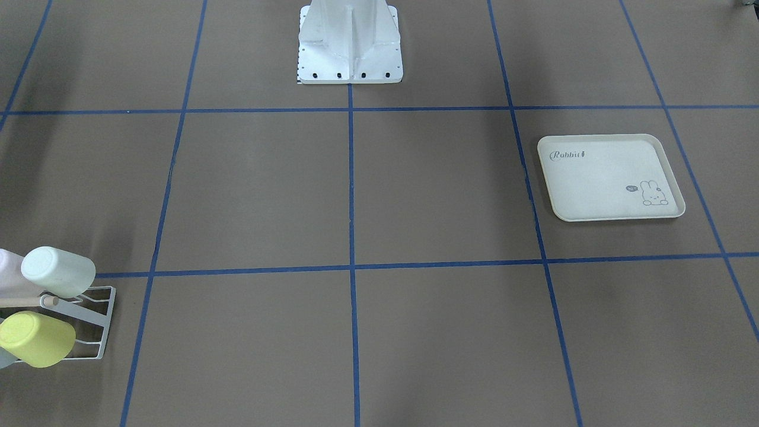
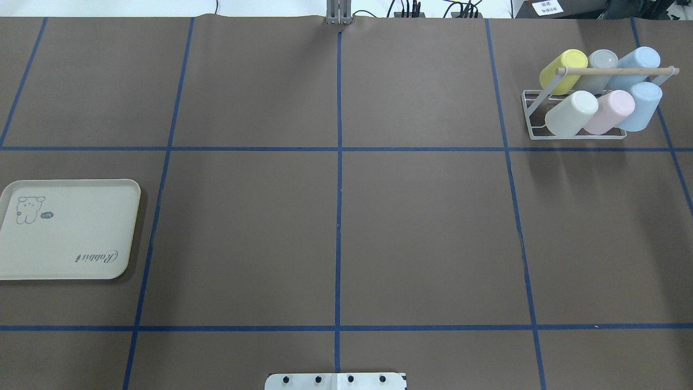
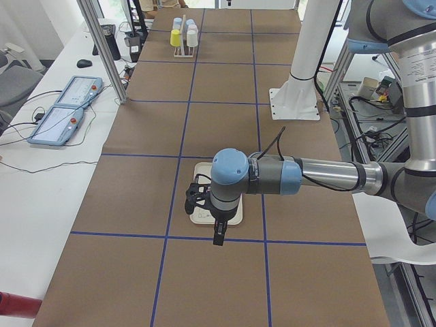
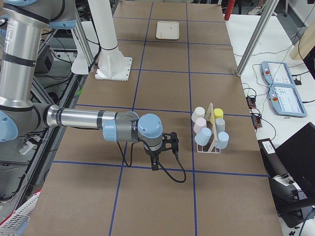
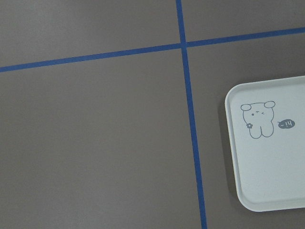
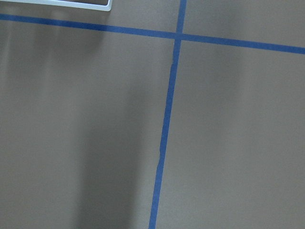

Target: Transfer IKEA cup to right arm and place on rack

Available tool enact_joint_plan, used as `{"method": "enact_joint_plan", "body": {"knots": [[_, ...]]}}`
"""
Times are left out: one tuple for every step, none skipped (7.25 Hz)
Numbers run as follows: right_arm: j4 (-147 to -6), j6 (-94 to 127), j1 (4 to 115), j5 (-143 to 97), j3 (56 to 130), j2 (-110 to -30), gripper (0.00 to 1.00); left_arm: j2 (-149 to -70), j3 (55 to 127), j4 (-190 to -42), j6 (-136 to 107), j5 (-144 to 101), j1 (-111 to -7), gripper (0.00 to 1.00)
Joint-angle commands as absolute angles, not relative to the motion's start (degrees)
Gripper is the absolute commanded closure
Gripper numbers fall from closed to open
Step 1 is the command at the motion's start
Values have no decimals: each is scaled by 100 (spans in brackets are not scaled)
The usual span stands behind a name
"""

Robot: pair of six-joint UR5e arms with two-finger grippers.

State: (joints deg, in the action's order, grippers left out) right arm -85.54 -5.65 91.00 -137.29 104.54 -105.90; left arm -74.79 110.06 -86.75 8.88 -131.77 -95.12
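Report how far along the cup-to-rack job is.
Done, by the look of it: six cups sit on the rack, and the tray is bare. In hand: nothing. The left gripper and right gripper hang over the table with no cup showing in either, though their jaws are too small to judge. Left: no loose cup is in view.
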Motion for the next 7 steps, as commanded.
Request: {"method": "enact_joint_plan", "body": {"knots": [[-8534,-510,9097,-13772,10459,-10573,0,-7479,11013,-8675,888,-13175,-9510,0],[-8491,-379,9097,-13929,10459,-10565,0,-7479,11004,-8675,888,-13175,-9510,0],[-8273,-100,9097,-13983,10450,-10564,0,-7479,11004,-8675,888,-13175,-9510,0],[-8018,225,9097,-13992,10441,-10564,0,-7479,11004,-8684,888,-13175,-9510,0],[-7937,350,9062,-13992,10441,-10564,0,-7479,11013,-8684,888,-13175,-9510,0],[-7928,352,9062,-13992,10441,-10564,0,-7479,11021,-8684,888,-13175,-9518,0],[-7928,352,9062,-13992,10450,-10564,0,-7479,11021,-8684,888,-13175,-9519,0]]}}
